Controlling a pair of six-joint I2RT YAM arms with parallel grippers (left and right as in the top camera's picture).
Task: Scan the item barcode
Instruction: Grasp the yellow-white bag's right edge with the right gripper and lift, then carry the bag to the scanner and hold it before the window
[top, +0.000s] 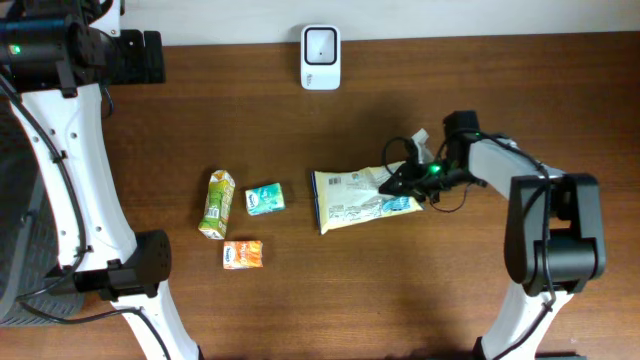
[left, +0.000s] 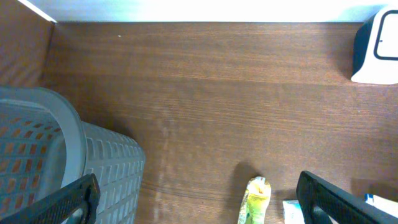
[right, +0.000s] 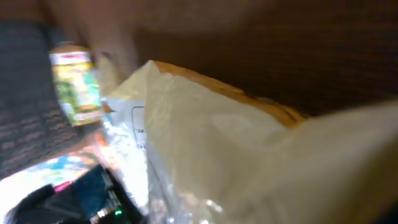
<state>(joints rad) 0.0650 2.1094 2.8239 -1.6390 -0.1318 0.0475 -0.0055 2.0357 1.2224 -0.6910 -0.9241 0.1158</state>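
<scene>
Right hand (top: 403, 181) pinches snack bag (top: 350, 205) at edge.

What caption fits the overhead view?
Right hand shut on the edge of a pale yellow plastic bag; white rounded scanner box beyond.

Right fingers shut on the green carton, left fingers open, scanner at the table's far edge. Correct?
One error: the right fingers are shut on the end of the snack bag, not the green carton, which lies apart to its left, as the overhead view shows. The left fingers open, scanner at the table's far edge: right.
</scene>
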